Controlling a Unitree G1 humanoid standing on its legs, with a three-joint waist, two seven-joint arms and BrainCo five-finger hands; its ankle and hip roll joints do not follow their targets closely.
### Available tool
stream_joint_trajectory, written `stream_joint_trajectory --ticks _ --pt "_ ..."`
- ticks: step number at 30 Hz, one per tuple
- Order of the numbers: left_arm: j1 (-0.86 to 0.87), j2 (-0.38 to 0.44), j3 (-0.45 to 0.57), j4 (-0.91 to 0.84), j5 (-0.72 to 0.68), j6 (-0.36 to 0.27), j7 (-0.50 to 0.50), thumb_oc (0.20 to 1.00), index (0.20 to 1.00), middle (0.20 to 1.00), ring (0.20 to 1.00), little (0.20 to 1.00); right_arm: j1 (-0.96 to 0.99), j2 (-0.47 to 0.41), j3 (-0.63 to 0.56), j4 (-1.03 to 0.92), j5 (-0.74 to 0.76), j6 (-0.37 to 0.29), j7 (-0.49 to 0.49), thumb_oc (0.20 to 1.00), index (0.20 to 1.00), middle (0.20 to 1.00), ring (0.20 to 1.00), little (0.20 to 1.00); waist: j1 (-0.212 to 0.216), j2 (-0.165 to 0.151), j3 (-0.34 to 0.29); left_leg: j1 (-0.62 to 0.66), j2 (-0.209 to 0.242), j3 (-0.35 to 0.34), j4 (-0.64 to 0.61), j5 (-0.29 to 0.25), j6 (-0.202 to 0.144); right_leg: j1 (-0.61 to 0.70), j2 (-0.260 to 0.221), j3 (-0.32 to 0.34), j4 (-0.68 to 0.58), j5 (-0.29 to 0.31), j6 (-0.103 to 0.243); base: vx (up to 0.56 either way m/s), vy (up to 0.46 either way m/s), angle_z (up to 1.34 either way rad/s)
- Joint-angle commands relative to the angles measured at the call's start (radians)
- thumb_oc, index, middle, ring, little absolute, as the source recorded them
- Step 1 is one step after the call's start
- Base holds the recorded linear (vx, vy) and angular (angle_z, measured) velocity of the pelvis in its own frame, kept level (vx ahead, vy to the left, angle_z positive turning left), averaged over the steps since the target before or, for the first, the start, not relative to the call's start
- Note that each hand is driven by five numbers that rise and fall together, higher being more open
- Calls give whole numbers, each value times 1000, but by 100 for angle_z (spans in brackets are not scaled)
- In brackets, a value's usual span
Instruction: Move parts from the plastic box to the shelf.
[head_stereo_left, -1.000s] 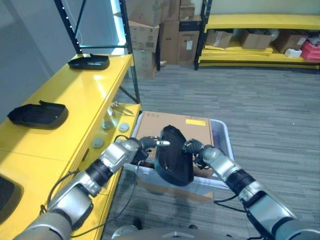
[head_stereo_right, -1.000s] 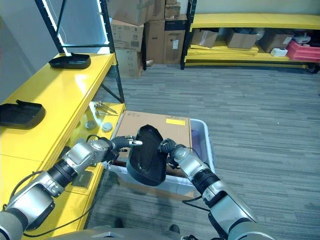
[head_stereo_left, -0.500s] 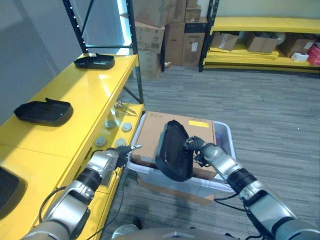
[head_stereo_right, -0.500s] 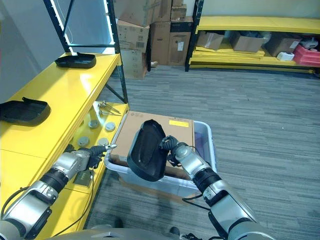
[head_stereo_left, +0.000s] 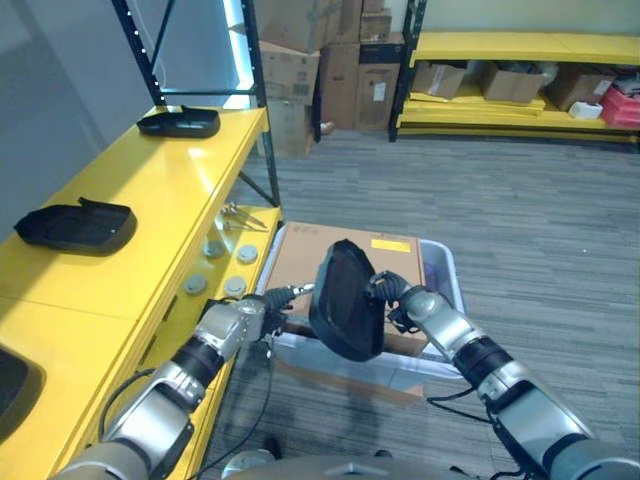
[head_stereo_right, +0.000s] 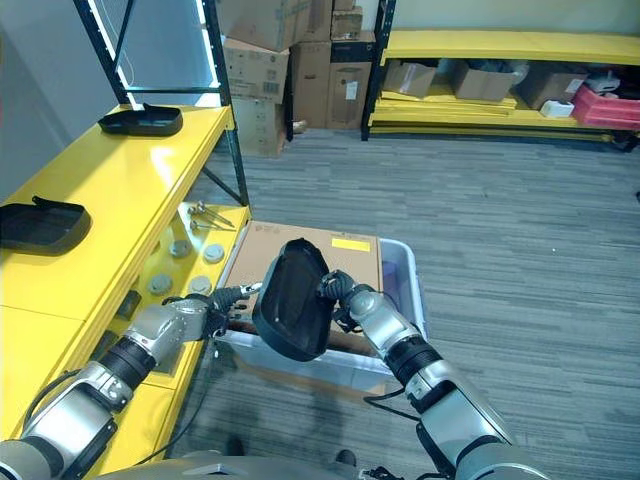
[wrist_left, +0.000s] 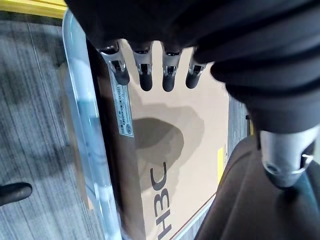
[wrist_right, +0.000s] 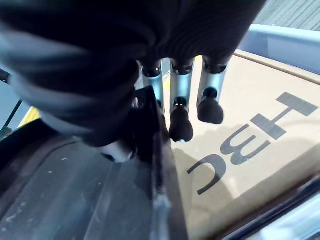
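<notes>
A dark moulded part is held upright on edge above the plastic box by the right robot hand, whose fingers and thumb are pinched on the part's rim, as is seen in the right wrist view. The left robot hand is seen just beside the part's other side, fingers straight and relaxed, with nothing gripped; in its wrist view the fingertips hang over a cardboard box that lies flat inside the plastic box.

The step in hand is judged to be the carry: the part has been lifted clear of the box but not yet taken to the shelf. The next move is thought to call for a swing to the robot's left and a turn of the part from edge-on to flat before it is set down, probably with support from the free hand, since a one-sided pinch on a smooth rim could slip.

The part is a matt black plastic shell, oval and dished, with a thin raised edge. Three similar black shells are already laid flat, well apart, on the glossy yellow shelf. The plastic box is translucent and pale, with rounded corners; the cardboard is plain brown with a yellow label. Grey ribbed carpet covers the floor.
</notes>
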Motion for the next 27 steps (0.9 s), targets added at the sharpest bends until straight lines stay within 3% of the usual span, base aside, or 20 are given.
stream_joint_trajectory --ticks 1,10,13,27 --pt "-113 -35 -12 130 -42 -80 44 1000 1000 1000 1000 1000 -147 23 -12 16 -2 -73 3 200 200 200 200 200 34 -12 -23 -32 15 -4 37 -64 -18 -12 -68 -61 85 -75 84 0 0 0" --pt "-107 -30 33 169 -41 -126 16 1000 1000 1000 1000 1000 -146 16 -14 28 -5 -77 7 200 200 200 200 200 38 -12 -24 -34 16 -9 37 -64 -19 -11 -65 -63 81 -76 82 0 0 0" --pt "-107 -22 33 168 -15 -172 -19 1000 1000 1000 1000 1000 -143 14 -16 26 -5 -82 8 200 200 200 200 200 38 -14 -23 -35 15 -13 38 -64 -20 -13 -63 -60 82 -77 81 0 0 0" --pt "-121 -10 20 95 -75 -172 -29 1000 1000 1000 1000 1000 -128 9 -21 19 -13 -79 13 200 200 200 200 200 38 -15 -24 -30 18 -14 33 -61 -23 -6 -60 -64 78 -77 81 0 0 0"
